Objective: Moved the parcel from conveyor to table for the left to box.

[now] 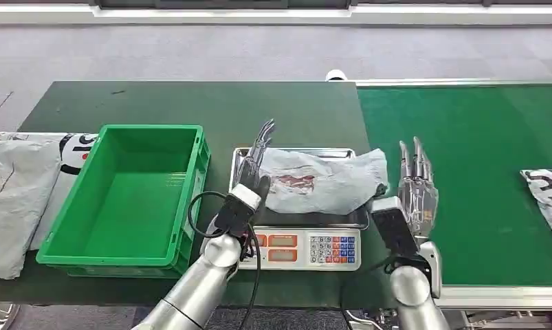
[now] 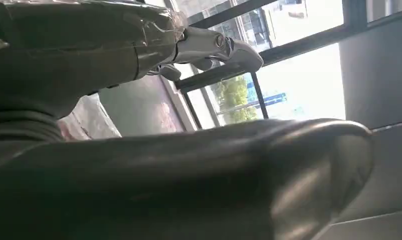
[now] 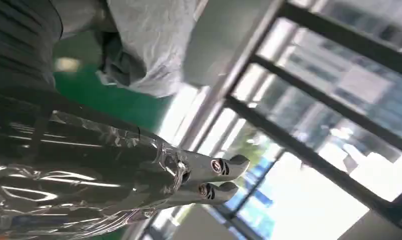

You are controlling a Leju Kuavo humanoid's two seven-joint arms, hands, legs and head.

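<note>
Grey parcel (image 1: 321, 180) lies crumpled on the steel tray of the scale (image 1: 307, 247), on the dark bench (image 1: 190, 103) beside the green conveyor (image 1: 479, 151). Left hand (image 1: 254, 172) at the parcel's left edge, fingers straight; contact with the parcel not clear. Right hand (image 1: 416, 185) just beside its right end, fingers extended, holding nothing. Green crate (image 1: 132, 196) sits left of the scale. Another parcel (image 1: 548, 196) on the conveyor, well apart.

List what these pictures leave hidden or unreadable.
- Scale: display digits too small to read in the head view.
- Parcel on the scale tray: its left edge is hidden behind the left robot hand.
- Second parcel on the conveyor: cut off by the right edge.
- Right robot hand: contact with the parcel unclear.
</note>
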